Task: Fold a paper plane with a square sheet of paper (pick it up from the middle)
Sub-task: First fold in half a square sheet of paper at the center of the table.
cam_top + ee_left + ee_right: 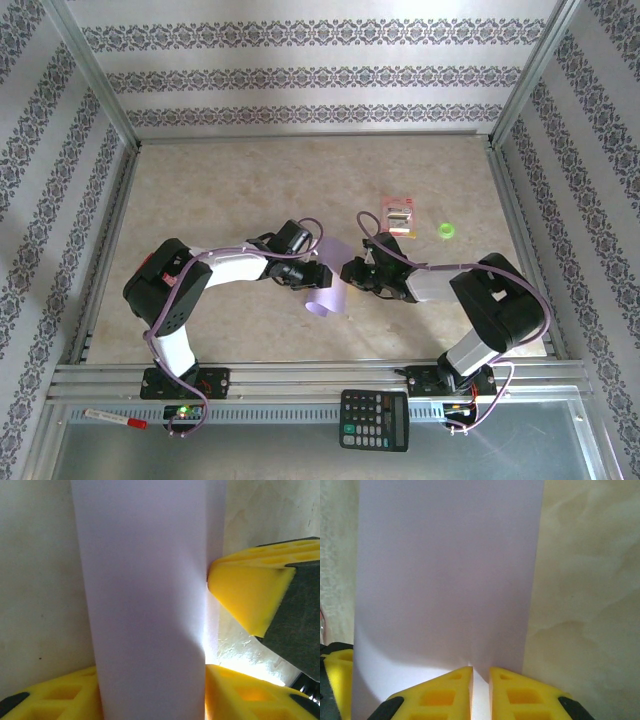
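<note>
at mid-table, my right hand (480, 674) pinches the thin pale lavender square sheet of paper (325, 296), apparently doubled lengthwise; left hand (308, 272) sits with jaws apart around it. nose and wing folds likely remain.

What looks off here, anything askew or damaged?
Nothing spilled or torn. The pale lavender square paper sheet curls up rather than lying flat, pinched by the right gripper. A black calculator lies across the front rail.
</note>
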You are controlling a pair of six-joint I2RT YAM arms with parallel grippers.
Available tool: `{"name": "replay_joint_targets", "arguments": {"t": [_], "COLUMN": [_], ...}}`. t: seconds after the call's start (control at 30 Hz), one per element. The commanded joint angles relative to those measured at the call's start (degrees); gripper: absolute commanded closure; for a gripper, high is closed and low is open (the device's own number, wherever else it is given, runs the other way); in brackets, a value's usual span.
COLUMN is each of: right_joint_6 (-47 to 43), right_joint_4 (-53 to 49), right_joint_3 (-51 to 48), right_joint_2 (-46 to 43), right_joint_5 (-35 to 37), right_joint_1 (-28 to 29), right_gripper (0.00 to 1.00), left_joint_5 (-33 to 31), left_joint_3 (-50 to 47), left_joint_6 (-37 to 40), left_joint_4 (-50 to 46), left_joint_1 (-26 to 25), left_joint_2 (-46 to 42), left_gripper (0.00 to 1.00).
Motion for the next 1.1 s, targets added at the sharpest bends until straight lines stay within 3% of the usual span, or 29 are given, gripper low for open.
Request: {"name": "replay_joint_targets", "arguments": {"t": [0.0,0.33,0.77,1.07], "right_joint_6": [2.5,1.1,-15.3,-12.6], "right_joint_4": [8.0,6.5,-16.2,-14.3], "right_joint_3": [1.7,0.4,0.1,2.5], "right_joint_2": [4.5,0.9,-13.6,-9.8], "right_joint_5": [-2.1,-3.1,-2.7,-5.0], "right_joint_1": [4.2,2.8,-6.6,-3.3], "right_gripper": [0.85,0.81,0.63,0.61], "left_joint_5": [1.8,2.5,5.7,7.9], "left_joint_3": [0.7,-3.4,-7.3,-8.6], "left_joint_6": [-1.3,-3.5,-4.8,-8.1], "left_joint_4": [2.2,8.9,11.5,14.3], "left_joint_1": [-0.8,-0.4,0.3,0.3], "left_joint_2": [1.4,0.6,-1.3,-1.8], "left_gripper": [0.52,0.71,0.84,0.89]}}
